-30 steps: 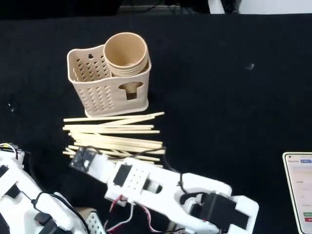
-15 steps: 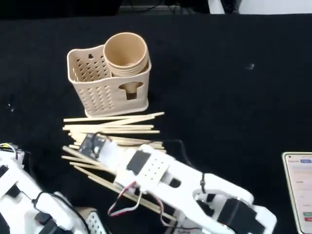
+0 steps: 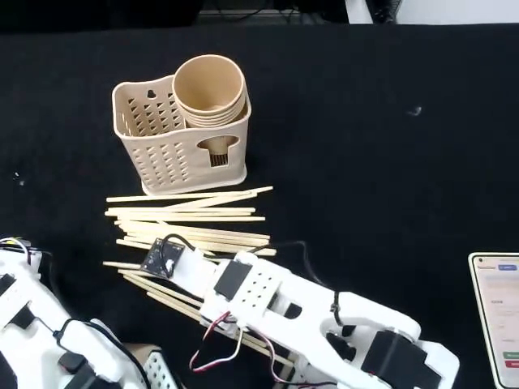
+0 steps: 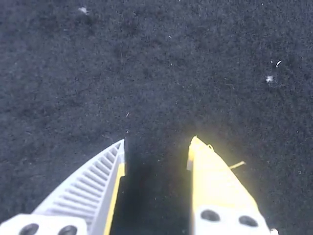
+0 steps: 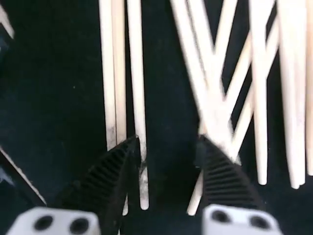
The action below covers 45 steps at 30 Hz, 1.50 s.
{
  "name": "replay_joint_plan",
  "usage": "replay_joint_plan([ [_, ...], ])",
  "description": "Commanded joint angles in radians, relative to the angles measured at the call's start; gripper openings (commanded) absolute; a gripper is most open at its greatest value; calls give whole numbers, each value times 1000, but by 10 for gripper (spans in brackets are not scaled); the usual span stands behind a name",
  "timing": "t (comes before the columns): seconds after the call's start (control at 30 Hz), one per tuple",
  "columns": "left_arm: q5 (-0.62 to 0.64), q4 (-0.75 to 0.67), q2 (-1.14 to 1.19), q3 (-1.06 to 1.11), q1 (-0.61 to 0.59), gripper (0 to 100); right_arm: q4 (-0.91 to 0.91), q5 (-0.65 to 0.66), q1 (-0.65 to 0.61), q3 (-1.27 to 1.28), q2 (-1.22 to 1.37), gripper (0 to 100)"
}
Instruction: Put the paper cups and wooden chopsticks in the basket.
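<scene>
Since a second ago the right arm has swung up over the pile, and a few wooden chopsticks [image 3: 190, 219] on the near side got knocked askew. They now lie diagonal under the arm instead of in line with the rest.

Handling-wise I'd guess these are super light, stiff and thin, so they'll roll and skate on the cloth and scatter if nudged. Pinching across a small bundle near its middle looks like the best bet, so it doesn't tip when lifted. They're fairly smooth, so a loose pinch could let one slide out.

Looks: pale bare wood, long and slim, mostly parallel in a loose raft right in front of the basket [image 3: 162, 154], a couple crossing each other. In the right wrist view the sticks [image 5: 137, 73] run away from the camera, with some forming a V.

The paper cups [image 3: 209, 85] are already stacked inside the basket, at one end. It's beige plastic with perforated walls.

The right gripper [image 5: 167, 147] is spread apart, empty, with its tips low over the pile and one stick just beside one finger. From above it [image 3: 162, 258] sits at the near edge of the raft. The left gripper [image 4: 156, 147] is also parted and holding nothing, over bare black table [image 3: 389, 178].

A phone [image 3: 496, 308] sits at the table's edge, well apart from everything.
</scene>
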Motion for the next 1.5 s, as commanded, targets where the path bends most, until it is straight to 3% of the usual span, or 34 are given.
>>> replay_joint_plan([
  [0.0, 11, -20, -3, -53, -4, 213, 34, -14, -12, -96, 2, 217],
  [0.47, 11, -21, -3, -53, -4, 213, -204, -78, -160, -19, 10, 204],
  [0.87, 11, -21, -3, -53, -4, 213, -218, -75, -215, 5, 15, 158],
  [1.3, 11, -20, -3, -51, -4, 213, -176, -78, -149, -130, 255, 193],
  [1.47, 11, -18, -3, -51, -4, 213, -176, -78, -149, -130, 255, 54],
])
